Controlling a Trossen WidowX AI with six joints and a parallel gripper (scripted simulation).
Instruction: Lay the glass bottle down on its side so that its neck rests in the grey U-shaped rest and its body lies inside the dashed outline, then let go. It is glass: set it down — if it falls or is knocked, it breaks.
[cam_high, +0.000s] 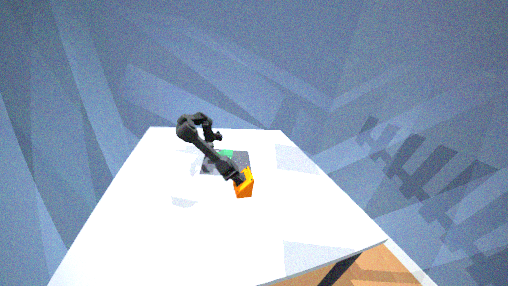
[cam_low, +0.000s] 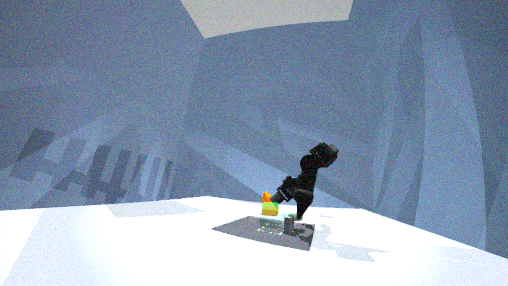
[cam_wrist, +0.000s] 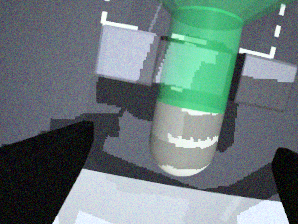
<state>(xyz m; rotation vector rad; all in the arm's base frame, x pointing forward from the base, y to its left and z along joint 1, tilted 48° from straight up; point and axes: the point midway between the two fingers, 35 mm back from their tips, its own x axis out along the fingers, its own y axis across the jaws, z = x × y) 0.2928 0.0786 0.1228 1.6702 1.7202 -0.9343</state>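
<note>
Release is the step in hand: my end effector (cam_high: 210, 144) (cam_low: 300, 215) (cam_wrist: 184, 144) stands nearly fully open, with nothing held between its fingers. They stand on either side of the green glass bottle (cam_high: 226, 153) (cam_low: 270, 221) (cam_wrist: 200, 65), with a gap on each side of its stopper (cam_wrist: 185, 145) in the wrist view. The bottle lies on its side over the dark mat (cam_high: 242, 159) (cam_low: 239, 227), its neck between the two uprights of the grey U-shaped rest (cam_low: 289, 225) (cam_wrist: 125, 55). Its body reaches toward the dashed outline (cam_low: 270, 232) (cam_wrist: 120, 25); I cannot tell whether every edge falls inside.

I judge the laying down all but finished. What remains calls for a slow, straight retreat, keeping both fingers spread and clear of the glass; a sideways brush could roll the body or knock the neck against the rest. I would back off along the line of the opening before swinging the arm.

The bottle is see-through green, broadening from a straight neck into its shoulder. The stopper is dull grey-beige, smooth and rounded at the tip, with jagged pale highlights across it. I see no crack in the part the wrist view shows.
</note>
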